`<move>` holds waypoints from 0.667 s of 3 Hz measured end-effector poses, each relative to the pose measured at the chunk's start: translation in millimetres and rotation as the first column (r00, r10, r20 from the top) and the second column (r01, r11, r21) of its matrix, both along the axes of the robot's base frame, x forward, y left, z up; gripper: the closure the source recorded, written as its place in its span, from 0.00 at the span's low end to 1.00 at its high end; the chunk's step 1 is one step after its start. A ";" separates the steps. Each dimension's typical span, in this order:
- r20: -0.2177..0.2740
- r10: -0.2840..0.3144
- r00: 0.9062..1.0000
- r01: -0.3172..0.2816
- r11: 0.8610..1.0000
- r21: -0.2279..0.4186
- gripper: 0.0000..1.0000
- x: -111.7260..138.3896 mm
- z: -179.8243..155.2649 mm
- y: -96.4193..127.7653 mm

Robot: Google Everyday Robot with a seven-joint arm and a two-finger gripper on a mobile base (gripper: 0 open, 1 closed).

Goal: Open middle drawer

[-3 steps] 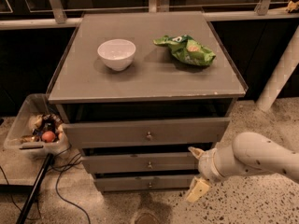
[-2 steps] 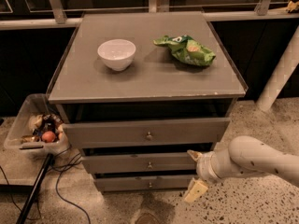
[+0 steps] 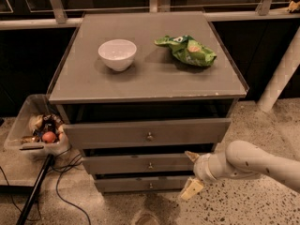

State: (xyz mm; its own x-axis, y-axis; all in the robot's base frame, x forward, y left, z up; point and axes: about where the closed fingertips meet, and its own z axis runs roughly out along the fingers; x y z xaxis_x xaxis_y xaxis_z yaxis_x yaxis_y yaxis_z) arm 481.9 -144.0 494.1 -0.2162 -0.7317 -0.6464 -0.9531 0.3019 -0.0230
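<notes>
The grey cabinet [image 3: 140,86] has three drawers stacked one above another. The middle drawer [image 3: 126,165] has a plain flat front and a small round metal knob [image 3: 150,165] at its centre. My gripper [image 3: 191,172] is low at the right, in front of the right end of the middle and bottom drawer fronts. It is to the right of the knob and apart from it. It is open and empty, with one pale fingertip [image 3: 190,155] up by the middle drawer's top edge and the other down by the bottom drawer [image 3: 140,185].
A white bowl [image 3: 117,54] and a green crisp bag [image 3: 187,50] lie on the cabinet top. The top drawer [image 3: 145,134] shows a dark gap above it. A clear plastic bin [image 3: 35,128] of items, a black pole and cables are at the left, and a white pillar [image 3: 281,74] at the right.
My gripper and forearm have shifted slightly left, closer to the drawer fronts. The drawers have not moved.
</notes>
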 end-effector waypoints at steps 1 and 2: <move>-0.006 -0.006 1.000 0.006 0.999 0.041 0.00 5.8 -18.2 4.6; -0.003 0.009 1.000 -0.009 0.999 0.050 0.00 10.2 -21.9 11.0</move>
